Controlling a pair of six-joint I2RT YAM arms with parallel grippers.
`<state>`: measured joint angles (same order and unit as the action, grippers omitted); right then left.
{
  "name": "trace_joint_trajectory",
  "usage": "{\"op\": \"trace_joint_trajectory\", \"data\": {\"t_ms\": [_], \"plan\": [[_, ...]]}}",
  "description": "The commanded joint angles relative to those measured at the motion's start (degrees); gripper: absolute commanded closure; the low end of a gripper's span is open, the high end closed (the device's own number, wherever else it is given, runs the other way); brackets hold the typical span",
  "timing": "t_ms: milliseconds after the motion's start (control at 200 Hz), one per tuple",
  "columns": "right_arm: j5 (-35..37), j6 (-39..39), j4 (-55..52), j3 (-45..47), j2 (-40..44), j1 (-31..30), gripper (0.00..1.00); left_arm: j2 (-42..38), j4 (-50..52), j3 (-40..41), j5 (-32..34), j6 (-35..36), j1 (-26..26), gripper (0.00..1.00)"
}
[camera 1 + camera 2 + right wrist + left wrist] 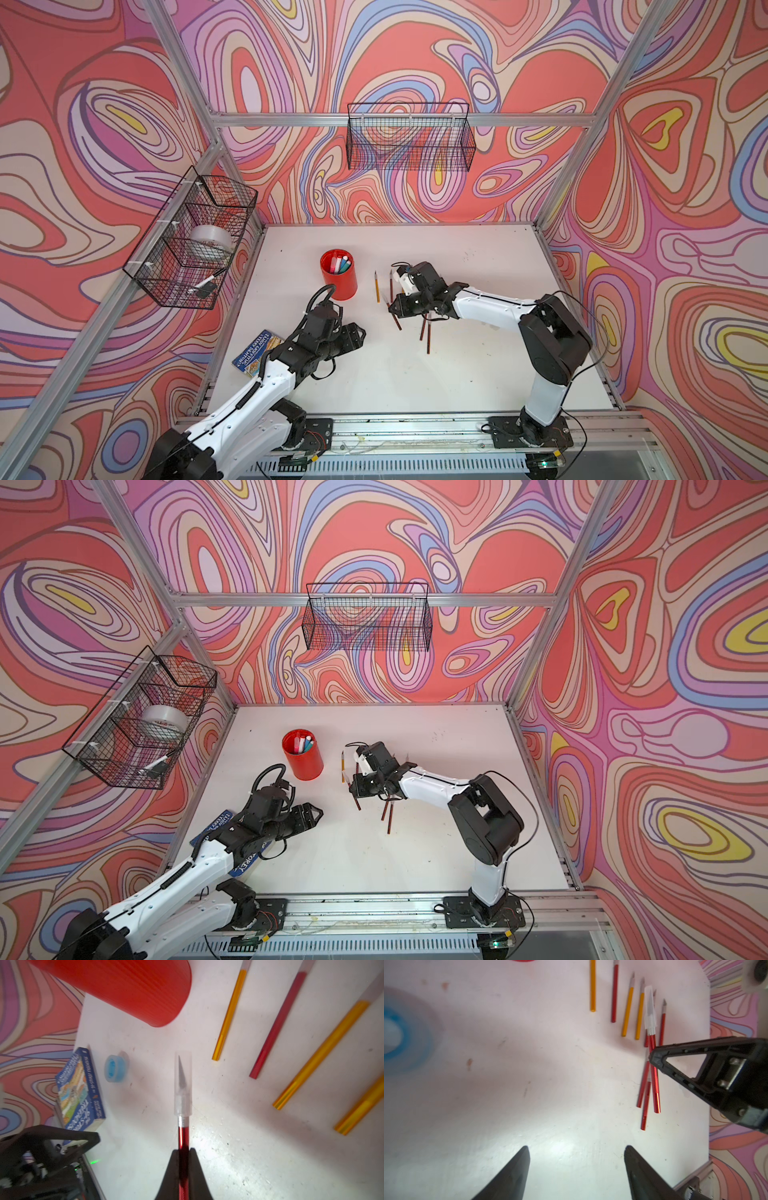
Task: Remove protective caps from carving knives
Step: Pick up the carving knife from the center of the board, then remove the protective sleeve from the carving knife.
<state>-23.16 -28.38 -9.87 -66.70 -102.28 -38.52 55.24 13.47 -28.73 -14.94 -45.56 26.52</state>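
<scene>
Nearest the front edge of the table [457, 374], the left gripper [576, 1147] is seen with its jaws spread and nothing between them, poised over bare surface. Just beyond it and toward the robot's right, the right gripper [184, 1150] is clamped on the dark red handle of one carving knife [183, 1136], which appears to be held clear of the table. The protective cap [182, 1084] is seated over the blade at the end turned away from the front edge. The knife's long axis is therefore judged to run roughly front to back, with the cap at its far end. The cap is thus placed ahead of the free left gripper and to its right, apart from its fingertips. A pull along that axis, away from the handle, is judged to be what the coming move calls for. Farther back, the other carving knives [627, 1012] are laid side by side, several with bare blades, and the red cup [338, 274] is stood to their left.
</scene>
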Motion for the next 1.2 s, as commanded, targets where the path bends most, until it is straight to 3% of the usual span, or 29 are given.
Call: {"op": "trace_joint_trajectory", "data": {"t_ms": [0, 190, 511, 846, 1197], "plan": [[-6.77, -2.54, 6.13, 2.47, 5.57, 1.17, 1.0, 4.15, -11.41, -4.69, -10.87, 2.16, -0.29, 0.25], [-11.05, -6.33, 11.87, 6.44, 11.38, 4.19, 1.0, 9.26, -23.83, -7.21, -18.32, -3.57, -0.16, 0.25], [-17.52, -13.99, 19.26, 8.71, 13.16, 5.73, 1.0, 10.25, -33.0, -7.54, -20.03, -7.03, 2.75, 0.3], [-20.0, -17.49, 22.47, 9.28, 15.14, 5.78, 1.0, 11.48, -30.37, -10.09, -16.92, -4.29, 5.33, 0.47], [-21.36, -20.18, 25.38, 10.23, 14.81, 5.83, 1.0, 14.58, -30.88, -13.17, -16.94, -4.19, 6.96, 0.74]]}}
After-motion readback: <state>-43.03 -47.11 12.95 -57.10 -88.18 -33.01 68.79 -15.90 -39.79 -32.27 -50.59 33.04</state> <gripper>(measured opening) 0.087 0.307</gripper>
